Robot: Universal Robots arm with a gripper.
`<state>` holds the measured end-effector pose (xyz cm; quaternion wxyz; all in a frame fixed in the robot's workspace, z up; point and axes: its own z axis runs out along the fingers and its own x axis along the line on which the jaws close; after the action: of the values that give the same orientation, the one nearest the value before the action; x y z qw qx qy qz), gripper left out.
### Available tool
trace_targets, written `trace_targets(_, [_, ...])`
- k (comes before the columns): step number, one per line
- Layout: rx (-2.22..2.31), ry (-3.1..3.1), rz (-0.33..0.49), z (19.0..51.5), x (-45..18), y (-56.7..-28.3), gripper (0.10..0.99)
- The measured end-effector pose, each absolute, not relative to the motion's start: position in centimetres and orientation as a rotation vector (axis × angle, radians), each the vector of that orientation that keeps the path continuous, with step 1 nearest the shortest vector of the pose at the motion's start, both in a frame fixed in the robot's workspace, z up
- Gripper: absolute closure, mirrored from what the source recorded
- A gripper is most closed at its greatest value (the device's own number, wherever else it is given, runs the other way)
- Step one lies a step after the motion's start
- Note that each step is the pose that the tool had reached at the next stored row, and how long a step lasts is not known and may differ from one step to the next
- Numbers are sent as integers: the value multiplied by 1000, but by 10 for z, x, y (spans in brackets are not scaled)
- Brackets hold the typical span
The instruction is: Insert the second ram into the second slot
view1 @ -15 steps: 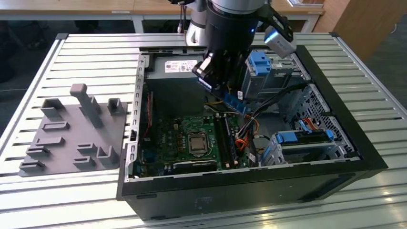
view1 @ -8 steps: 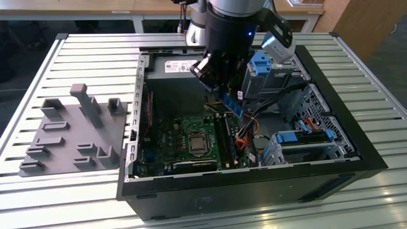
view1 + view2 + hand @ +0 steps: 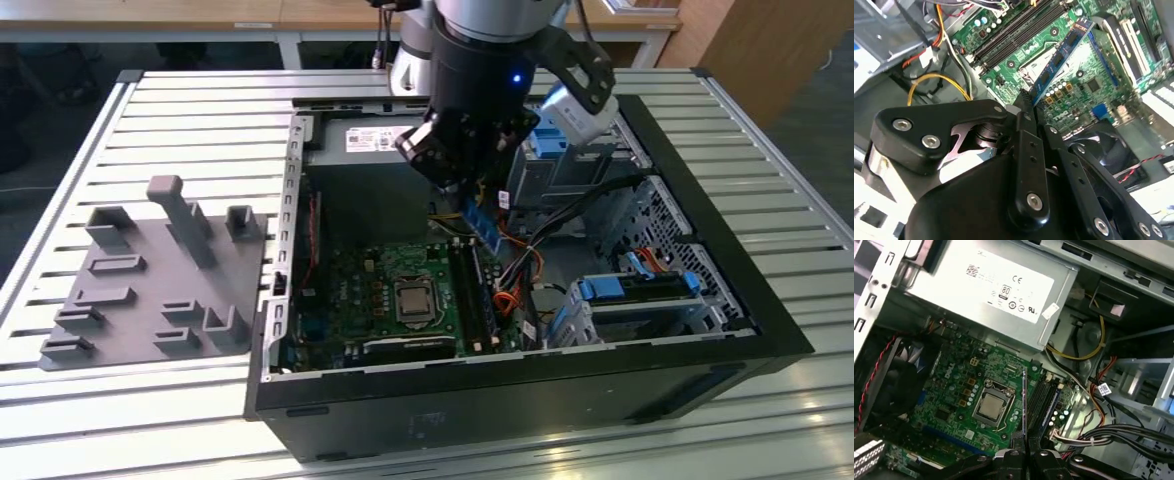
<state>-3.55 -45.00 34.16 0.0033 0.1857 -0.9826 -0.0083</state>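
My gripper hangs inside the open computer case, shut on the second ram, a thin blue stick pointing down at the motherboard. In the second wrist view the second ram runs out from between the black fingers over the green board. In the first wrist view the stick is edge-on, held above the board just beside the long dark memory slots. Its lower edge is apart from the slots. I cannot tell which slot it is over.
A grey power supply sits at the case's far end. The processor socket lies beside the slots, and a fan lies further off. Loose cables and a blue drive cage crowd the exterior view's right. A grey fixture plate lies outside the case.
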Motion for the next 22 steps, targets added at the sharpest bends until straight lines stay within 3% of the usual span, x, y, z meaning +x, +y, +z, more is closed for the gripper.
trace_targets(22, [59, -3137, -16, 326, -34, -450, 945])
